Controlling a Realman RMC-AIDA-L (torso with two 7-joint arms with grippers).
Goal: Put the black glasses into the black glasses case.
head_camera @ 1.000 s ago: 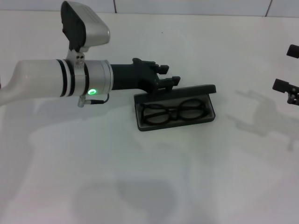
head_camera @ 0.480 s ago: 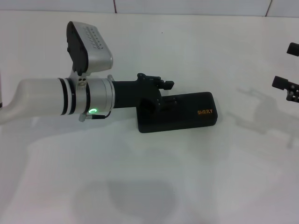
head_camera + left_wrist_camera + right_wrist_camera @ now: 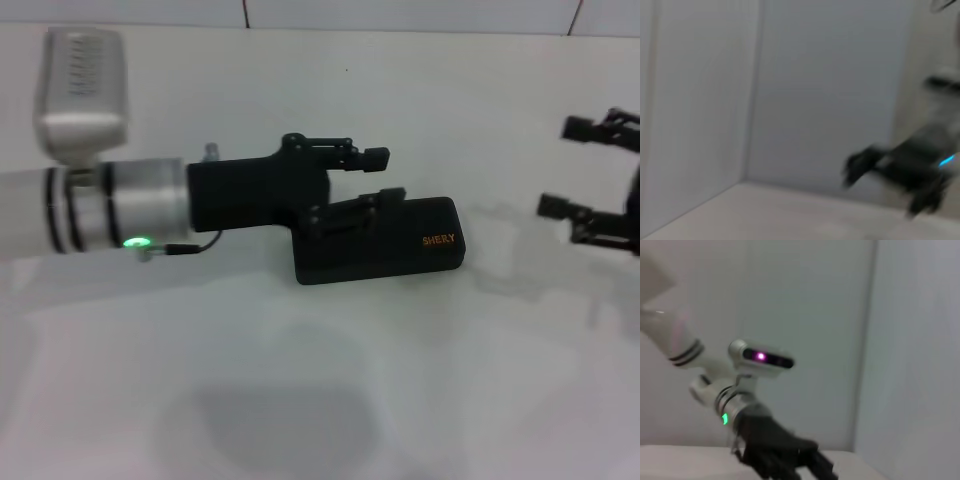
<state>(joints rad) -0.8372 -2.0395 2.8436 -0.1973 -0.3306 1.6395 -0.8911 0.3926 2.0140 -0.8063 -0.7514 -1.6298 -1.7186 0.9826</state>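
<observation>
The black glasses case (image 3: 400, 243) lies shut on the white table, its orange lettering facing up. The black glasses are hidden; nothing of them shows outside the shut case. My left gripper (image 3: 383, 175) reaches in from the left and hovers over the case's left half, open, with one finger over the lid and nothing between its fingers. The right wrist view shows that same left gripper (image 3: 790, 460) and its arm from afar. My right gripper (image 3: 562, 168) hangs open at the right edge, well clear of the case, and appears blurred in the left wrist view as the right gripper (image 3: 900, 170).
The white table (image 3: 320, 380) stretches bare in front of the case. A pale wall (image 3: 815, 90) stands behind the table.
The case lid, open a second ago with the glasses lying inside, has been shut. My left wrist has rolled and its fingers now lie above the lid. The right gripper has moved in from the right.
</observation>
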